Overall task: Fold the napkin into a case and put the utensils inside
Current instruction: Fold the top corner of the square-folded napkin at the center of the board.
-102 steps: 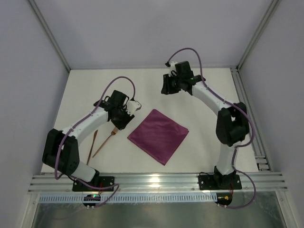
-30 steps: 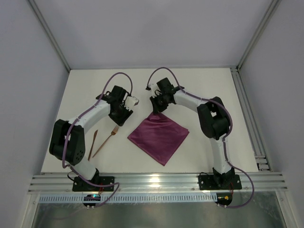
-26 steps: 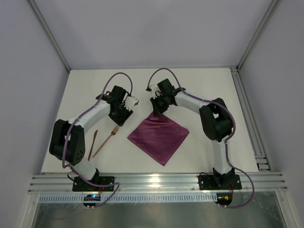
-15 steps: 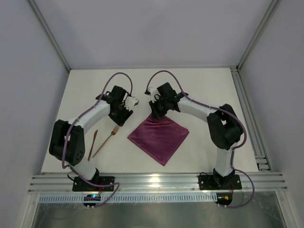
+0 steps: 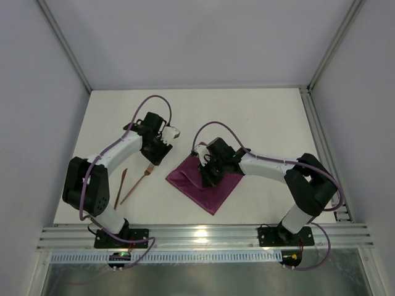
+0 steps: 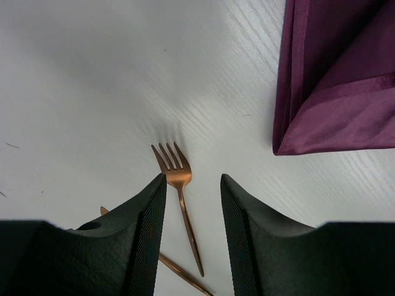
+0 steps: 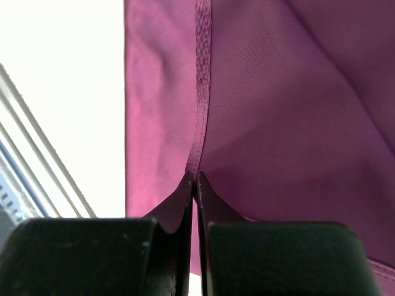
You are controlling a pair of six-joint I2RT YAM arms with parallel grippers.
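right wrist, plum napkin [image 7: 278, 92] (plain, hemmed) pinched at its seam by right fingers [image 7: 173, 209], left fingers [image 6: 145, 234] apart, empty

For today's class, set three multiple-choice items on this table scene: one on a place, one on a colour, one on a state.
1. In the top view, where does the fork lie relative to the napkin?
A) to its left
B) on top of it
C) to its right

2. What colour is the napkin?
A) green
B) plum-purple
C) white

3. What is the right tool doing?
A) standing wide open
B) shut on the napkin
C) gripping the fork

Answers:
1 A, the fork rests on the bare table left of the cloth.
2 B, every view shows purple fabric.
3 B, its jaws pinch a fold of cloth in the right wrist view.
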